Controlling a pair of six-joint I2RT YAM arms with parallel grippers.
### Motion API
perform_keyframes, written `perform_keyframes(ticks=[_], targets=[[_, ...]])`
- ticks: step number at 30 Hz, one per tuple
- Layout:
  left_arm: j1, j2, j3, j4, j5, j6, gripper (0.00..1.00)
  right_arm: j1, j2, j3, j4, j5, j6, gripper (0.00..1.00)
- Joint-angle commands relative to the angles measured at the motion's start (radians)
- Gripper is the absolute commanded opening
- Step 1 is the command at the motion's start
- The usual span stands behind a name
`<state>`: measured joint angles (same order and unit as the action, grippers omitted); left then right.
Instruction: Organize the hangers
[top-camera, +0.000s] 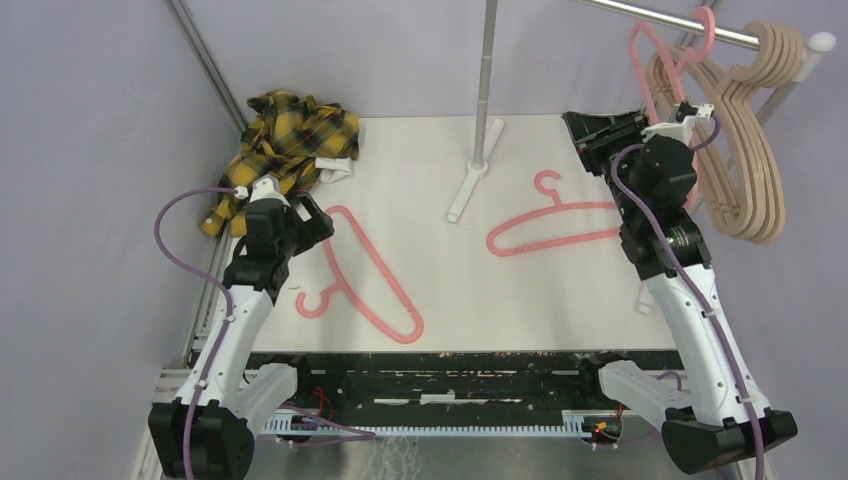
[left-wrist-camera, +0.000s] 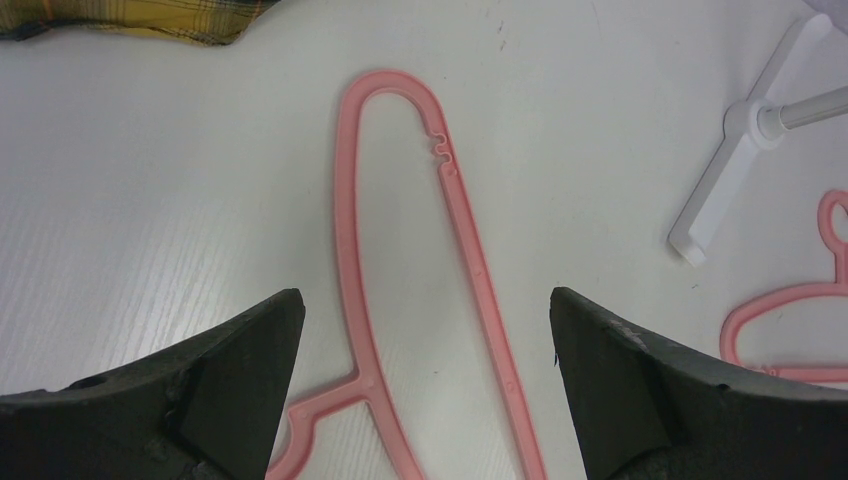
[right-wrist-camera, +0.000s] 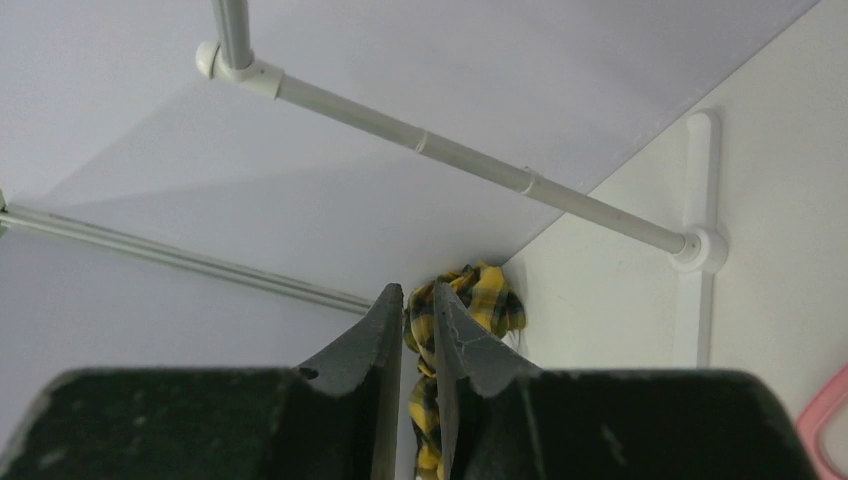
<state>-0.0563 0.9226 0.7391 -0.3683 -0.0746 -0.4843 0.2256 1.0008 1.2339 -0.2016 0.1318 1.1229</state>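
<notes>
Wide open and empty above the left pink hanger (left-wrist-camera: 347, 250), the left gripper (left-wrist-camera: 425, 300) should drop squarely straddling one of its thin bars; the right gripper (right-wrist-camera: 418, 290) hangs nearly closed, empty.

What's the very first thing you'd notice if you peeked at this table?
Two bright pink shapes on the white table: one pink hanger lies under the open left gripper, and a second pink hanger lies farther right. Then the bunch of beige hangers dangling from the rail at the far right, and the crumpled yellow plaid shirt in the far left corner.
</notes>
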Motion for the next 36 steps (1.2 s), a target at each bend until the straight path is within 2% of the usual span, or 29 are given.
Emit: perform_keyframes(ticks=[1,5,11,15,18,24,31,36], targets=[[0.005,0.012,0.008,0.038,0.034,0.054,0.99,0.019,0.048,0.082,-0.159,-0.091,-0.144,0.39],[0.006,0.049,0.016,0.045,0.083,0.067,0.99,0.054,0.119,0.116,-0.226,-0.083,-0.222,0.45],[0.005,0.069,0.025,0.032,0.076,0.079,0.99,0.127,0.258,0.205,-0.284,-0.065,-0.334,0.48],[0.006,0.071,0.023,0.03,0.074,0.082,0.99,0.193,0.371,0.288,-0.359,-0.021,-0.413,0.48],[0.006,0.084,0.026,0.034,0.097,0.086,0.99,0.225,0.443,0.286,-0.359,-0.005,-0.425,0.48],[0.006,0.104,0.029,0.033,0.114,0.089,0.99,0.304,0.652,0.375,-0.425,-0.005,-0.543,0.44],[0.007,0.108,0.034,0.022,0.079,0.042,0.99,0.507,0.777,0.397,-0.422,-0.078,-0.774,0.41],[0.024,0.152,0.083,-0.007,0.07,-0.012,0.99,0.662,0.869,0.426,-0.441,-0.119,-0.858,0.41]])
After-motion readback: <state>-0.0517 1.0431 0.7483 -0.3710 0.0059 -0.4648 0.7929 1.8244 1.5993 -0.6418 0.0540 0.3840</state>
